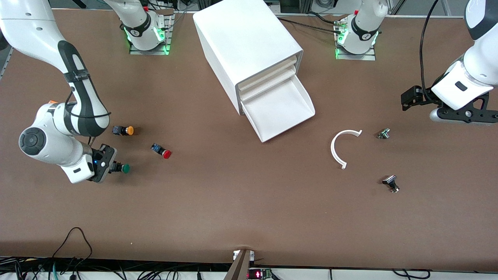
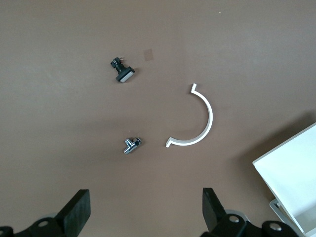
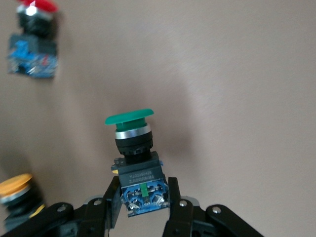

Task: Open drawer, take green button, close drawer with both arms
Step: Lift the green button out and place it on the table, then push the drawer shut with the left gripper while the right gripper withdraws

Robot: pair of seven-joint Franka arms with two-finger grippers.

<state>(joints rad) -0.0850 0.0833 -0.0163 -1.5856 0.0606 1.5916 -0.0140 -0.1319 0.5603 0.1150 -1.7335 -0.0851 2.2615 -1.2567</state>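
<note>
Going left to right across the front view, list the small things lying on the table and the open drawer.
Orange-capped button → green button in the right end effector → red-capped button → drawer → white curved piece.

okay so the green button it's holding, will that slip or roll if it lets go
Probably stiff and light: the green button is a hard little part. The right pincer clamps only its blue base, so it might pivot. Its round cap could let it roll.

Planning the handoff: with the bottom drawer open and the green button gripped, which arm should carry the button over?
Right: the right gripper is shut on the green button. The left gripper waits open, empty, high above the table.
</note>
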